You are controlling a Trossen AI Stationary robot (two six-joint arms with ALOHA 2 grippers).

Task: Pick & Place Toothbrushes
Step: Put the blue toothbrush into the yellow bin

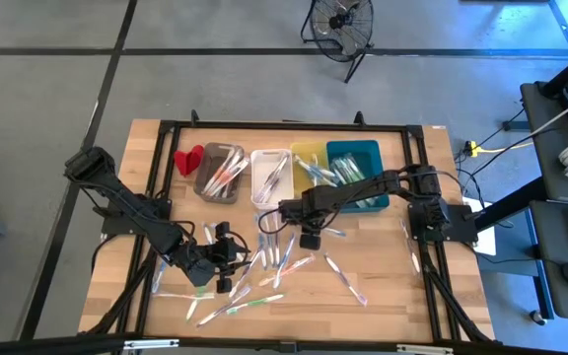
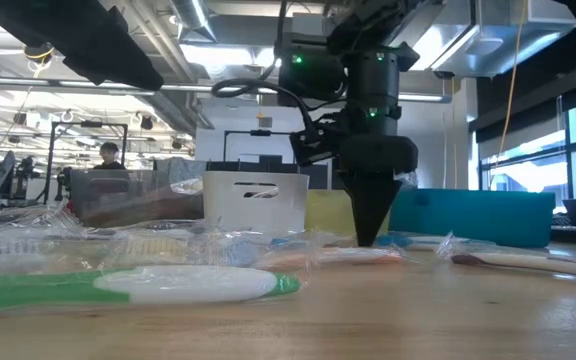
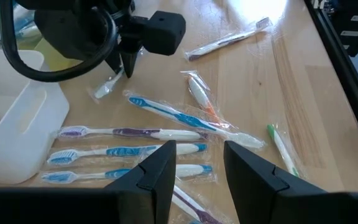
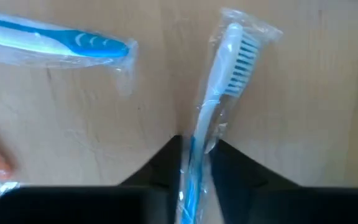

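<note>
- Wooden table (image 1: 383, 286) is seen at the centre of the high view, ringed by a black frame, with grey floor around it and a fan at the upper edge.
- Right gripper (image 4: 194, 155) is pointed straight down at the table's middle; its fingers are pinched on the handle of a wrapped blue-and-white toothbrush (image 4: 219, 74) lying flat on the wood.
- A second wrapped blue toothbrush (image 4: 55, 40) is noted at the upper left of the right wrist view, apart from the held one.
- Left gripper (image 3: 197, 171) is held well above the lower left of the table, fingers spread, with nothing between them.
- Loose toothbrushes (image 1: 264, 271) are scattered across the lower middle of the table, between and around both grippers.
- Four bins (image 1: 289, 173) are set in a row at the table's upper edge, each with toothbrushes inside; a red object (image 1: 187, 158) lies just beside the leftmost.
</note>
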